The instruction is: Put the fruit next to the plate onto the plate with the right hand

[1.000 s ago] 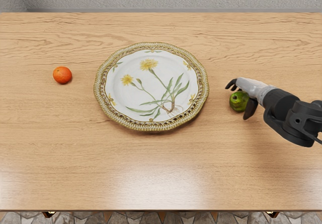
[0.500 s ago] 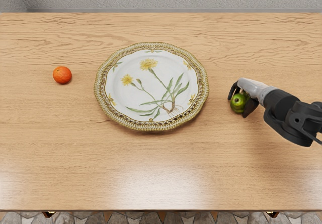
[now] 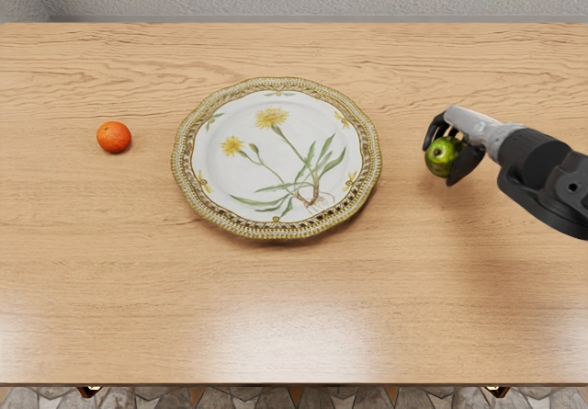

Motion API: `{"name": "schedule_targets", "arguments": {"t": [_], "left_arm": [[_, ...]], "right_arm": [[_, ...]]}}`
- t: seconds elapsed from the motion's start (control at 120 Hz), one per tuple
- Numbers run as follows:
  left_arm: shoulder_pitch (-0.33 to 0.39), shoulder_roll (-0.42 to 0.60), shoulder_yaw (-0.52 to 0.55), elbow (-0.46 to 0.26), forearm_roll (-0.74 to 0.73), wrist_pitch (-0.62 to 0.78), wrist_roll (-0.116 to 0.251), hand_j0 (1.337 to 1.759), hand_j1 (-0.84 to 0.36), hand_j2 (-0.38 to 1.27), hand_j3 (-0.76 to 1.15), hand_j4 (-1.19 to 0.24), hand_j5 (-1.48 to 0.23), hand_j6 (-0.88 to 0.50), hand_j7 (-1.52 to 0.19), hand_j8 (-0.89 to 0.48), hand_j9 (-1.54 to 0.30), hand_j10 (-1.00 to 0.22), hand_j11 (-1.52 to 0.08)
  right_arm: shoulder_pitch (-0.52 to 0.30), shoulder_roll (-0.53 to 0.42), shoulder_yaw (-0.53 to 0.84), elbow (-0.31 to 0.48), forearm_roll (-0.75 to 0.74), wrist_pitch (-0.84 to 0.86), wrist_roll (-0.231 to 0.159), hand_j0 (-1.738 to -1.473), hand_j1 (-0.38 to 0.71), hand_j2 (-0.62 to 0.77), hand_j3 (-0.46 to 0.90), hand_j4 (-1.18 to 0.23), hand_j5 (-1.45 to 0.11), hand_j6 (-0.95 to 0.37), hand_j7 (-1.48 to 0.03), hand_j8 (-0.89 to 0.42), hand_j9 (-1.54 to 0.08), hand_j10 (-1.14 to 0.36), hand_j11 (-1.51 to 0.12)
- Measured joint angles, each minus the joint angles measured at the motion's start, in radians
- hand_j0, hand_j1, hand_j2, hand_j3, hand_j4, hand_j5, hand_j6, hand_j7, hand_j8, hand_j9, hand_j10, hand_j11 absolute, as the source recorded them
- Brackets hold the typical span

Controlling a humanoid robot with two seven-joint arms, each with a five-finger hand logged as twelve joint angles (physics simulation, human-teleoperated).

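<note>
With the right hand [image 3: 456,138] gripping the green fruit [image 3: 442,155] in closed fingers [image 3: 465,162], carry it to the plate [image 3: 371,163] left of the fingers, clear the rim, and release low over the centre.

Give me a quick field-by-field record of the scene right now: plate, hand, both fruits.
plate: floral, in the middle of the table, no fruit on it
right hand: right of the plate, fingers closed around the green fruit
green fruit: in the right hand, clear of the plate's rim, not yet on the plate
orange fruit: on the table left of the plate, no hand near it
left arm: out of view
</note>
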Motion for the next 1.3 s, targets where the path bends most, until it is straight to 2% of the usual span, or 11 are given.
{"name": "schedule_targets", "arguments": {"t": [0.233,0.333,0.4,0.558,0.667,0.7,0.808,0.883,1.042,1.192,1.3], "left_arm": [[0.000,0.000,0.000,0.000,0.000,0.000,0.000,1.658,0.33,0.00,0.00,-0.02,-0.02,-0.02,-0.02,-0.02,-0.02,-0.02,-0.02],[0.000,0.000,0.000,0.000,0.000,0.000,0.000,1.658,0.33,0.00,0.00,-0.02,-0.02,-0.02,-0.02,-0.02,-0.02,-0.02,-0.02],[0.000,0.000,0.000,0.000,0.000,0.000,0.000,1.658,0.33,0.00,0.00,-0.02,-0.02,-0.02,-0.02,-0.02,-0.02,-0.02,-0.02],[0.000,0.000,0.000,0.000,0.000,0.000,0.000,1.658,0.33,0.00,0.00,-0.02,-0.02,-0.02,-0.02,-0.02,-0.02,-0.02,-0.02],[0.000,0.000,0.000,0.000,0.000,0.000,0.000,1.658,0.33,0.00,0.00,-0.02,-0.02,-0.02,-0.02,-0.02,-0.02,-0.02,-0.02],[0.000,0.000,0.000,0.000,0.000,0.000,0.000,1.658,0.33,0.00,0.00,-0.02,-0.02,-0.02,-0.02,-0.02,-0.02,-0.02,-0.02],[0.000,0.000,0.000,0.000,0.000,0.000,0.000,1.658,0.33,0.00,0.00,-0.02,-0.02,-0.02,-0.02,-0.02,-0.02,-0.02,-0.02],[0.000,0.000,0.000,0.000,0.000,0.000,0.000,1.658,0.33,0.00,0.00,-0.02,-0.02,-0.02,-0.02,-0.02,-0.02,-0.02,-0.02],[0.000,0.000,0.000,0.000,0.000,0.000,0.000,1.658,0.33,0.00,0.00,-0.02,-0.02,-0.02,-0.02,-0.02,-0.02,-0.02,-0.02],[0.000,0.000,0.000,0.000,0.000,0.000,0.000,1.658,0.33,0.00,0.00,-0.02,-0.02,-0.02,-0.02,-0.02,-0.02,-0.02,-0.02],[0.000,0.000,0.000,0.000,0.000,0.000,0.000,1.658,0.33,0.00,0.00,-0.02,-0.02,-0.02,-0.02,-0.02,-0.02,-0.02,-0.02]], "right_arm": [[0.040,0.007,0.054,0.042,0.034,0.034,0.000,-1.649,0.14,0.12,0.00,-0.64,-0.97,-0.44,-0.95,-0.34,-0.99,-0.53,-1.00],[0.064,0.053,0.062,0.053,0.057,0.048,-0.001,-1.649,0.15,0.17,0.00,-0.64,-0.98,-0.44,-0.95,-0.35,-0.99,-0.54,-1.00],[0.078,0.081,0.064,0.056,0.066,0.052,-0.001,-1.648,0.13,0.11,0.00,-0.64,-0.98,-0.44,-0.95,-0.35,-0.99,-0.54,-1.00],[0.090,0.173,0.077,0.055,0.072,0.053,-0.001,-1.648,0.11,0.12,0.00,-0.65,-0.98,-0.46,-0.95,-0.37,-0.99,-0.56,-1.00],[0.096,0.241,0.079,0.041,0.071,0.052,-0.001,-1.647,0.10,0.08,0.00,-0.66,-0.98,-0.47,-0.95,-0.37,-1.00,-0.57,-0.99],[0.098,0.265,0.078,0.029,0.069,0.052,-0.001,-1.648,0.10,0.12,0.00,-0.66,-0.98,-0.47,-0.95,-0.37,-1.00,-0.57,-0.99],[0.112,0.338,0.070,-0.046,0.059,0.051,-0.001,-1.647,0.10,0.06,0.00,-0.67,-0.98,-0.47,-0.95,-0.37,-1.00,-0.57,-0.99],[0.121,0.392,0.067,-0.108,0.041,0.051,-0.001,-1.648,0.13,0.17,0.00,-0.65,-0.98,-0.46,-0.95,-0.38,-0.99,-0.54,-0.99],[0.148,0.499,0.052,-0.259,0.004,0.049,-0.001,-1.650,0.15,0.17,0.00,-0.64,-0.98,-0.44,-0.95,-0.36,-0.98,-0.53,-0.98],[0.164,0.549,0.031,-0.361,-0.005,0.045,-0.002,-1.651,0.18,0.21,0.00,-0.61,-0.98,-0.42,-0.95,-0.34,-0.97,-0.51,-0.98],[0.168,0.572,0.023,-0.394,-0.008,0.044,-0.002,-1.650,0.18,0.21,0.00,-0.61,-0.97,-0.42,-0.94,-0.34,-0.96,-0.51,-0.97]]}}
